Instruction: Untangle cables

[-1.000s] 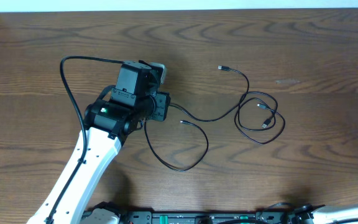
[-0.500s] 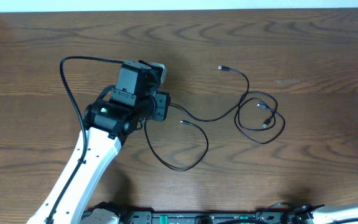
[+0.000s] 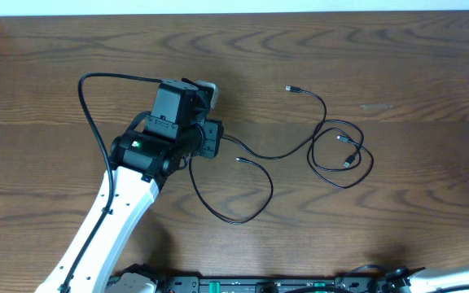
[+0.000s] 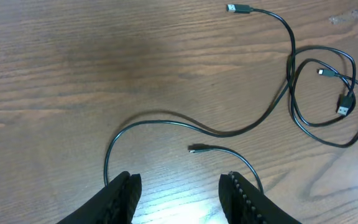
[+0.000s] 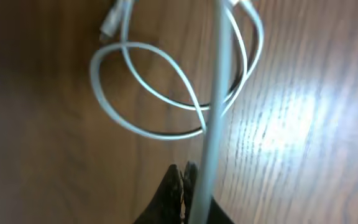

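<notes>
Only the right gripper has moved, downward. Black cable's (image 4: 219, 148) plug end lies just above released left gripper (image 4: 180, 196), cord curving lower right; right gripper (image 5: 180, 186) clamps whitish cable (image 5: 221, 62).

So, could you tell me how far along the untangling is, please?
Little looks done: the black cables lie crossed in loops. In hand: the right gripper seems shut on the white cable; the left gripper hangs open and empty. Left: separating those loops.
</notes>
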Robot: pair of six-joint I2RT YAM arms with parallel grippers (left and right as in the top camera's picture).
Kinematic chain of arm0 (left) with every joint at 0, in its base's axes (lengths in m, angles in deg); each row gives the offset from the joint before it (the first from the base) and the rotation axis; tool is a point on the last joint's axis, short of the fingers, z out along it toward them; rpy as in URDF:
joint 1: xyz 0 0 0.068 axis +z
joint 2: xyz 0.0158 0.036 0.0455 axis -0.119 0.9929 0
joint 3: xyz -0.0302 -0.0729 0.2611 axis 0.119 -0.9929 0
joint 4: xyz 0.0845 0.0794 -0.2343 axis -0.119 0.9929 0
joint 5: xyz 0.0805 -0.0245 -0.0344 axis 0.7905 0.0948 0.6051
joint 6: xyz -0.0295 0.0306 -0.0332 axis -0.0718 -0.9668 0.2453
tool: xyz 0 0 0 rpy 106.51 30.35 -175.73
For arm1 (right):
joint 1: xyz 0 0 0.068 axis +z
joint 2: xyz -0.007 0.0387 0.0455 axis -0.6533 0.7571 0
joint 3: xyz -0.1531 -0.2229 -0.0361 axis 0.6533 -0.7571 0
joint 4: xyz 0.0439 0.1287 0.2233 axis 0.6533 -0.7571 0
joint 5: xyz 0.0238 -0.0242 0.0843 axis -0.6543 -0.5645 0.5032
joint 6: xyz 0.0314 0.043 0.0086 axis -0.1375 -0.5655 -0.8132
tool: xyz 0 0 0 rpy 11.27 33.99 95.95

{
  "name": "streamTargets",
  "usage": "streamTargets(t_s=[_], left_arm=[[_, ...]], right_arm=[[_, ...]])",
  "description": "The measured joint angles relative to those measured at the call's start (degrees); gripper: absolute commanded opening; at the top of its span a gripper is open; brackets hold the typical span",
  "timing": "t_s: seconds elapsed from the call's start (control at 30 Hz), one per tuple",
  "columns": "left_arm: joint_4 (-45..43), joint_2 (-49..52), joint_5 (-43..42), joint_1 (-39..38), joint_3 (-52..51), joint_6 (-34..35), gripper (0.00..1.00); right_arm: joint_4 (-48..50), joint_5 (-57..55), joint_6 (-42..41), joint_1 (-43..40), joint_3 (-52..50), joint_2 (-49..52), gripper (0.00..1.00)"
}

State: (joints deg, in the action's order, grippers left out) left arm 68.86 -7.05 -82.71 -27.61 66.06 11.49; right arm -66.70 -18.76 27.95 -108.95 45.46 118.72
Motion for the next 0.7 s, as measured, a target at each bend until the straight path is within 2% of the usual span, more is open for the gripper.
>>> streamTargets(t_s=[0.17,0.33,0.5,0.6,0.7], left_arm=[[0.1,0.0,0.0,0.0,0.0,0.0,0.47],[0.1,0.0,0.0,0.0,0.0,0.0,0.47],[0.0,0.0,0.0,0.0,0.0,0.0,0.47],[0.0,0.0,0.0,0.0,0.0,0.0,0.47],[-0.5,0.0,0.0,0.0,0.0,0.0,0.47]], right_arm=[[3.7,-1.1,-0.3,0.0,-5.7,0.0,0.01],[4.3,-1.9,-0.5,0.0,-6.2,0.0,0.02],[4.8,-2.1,-0.6,0.0,-6.3,0.0,0.33],[4.9,-2.0,-0.9,0.0,-6.3,-0.1,0.43],[5.1,-2.0,-0.9,0.0,-6.4,-1.5,0.66]])
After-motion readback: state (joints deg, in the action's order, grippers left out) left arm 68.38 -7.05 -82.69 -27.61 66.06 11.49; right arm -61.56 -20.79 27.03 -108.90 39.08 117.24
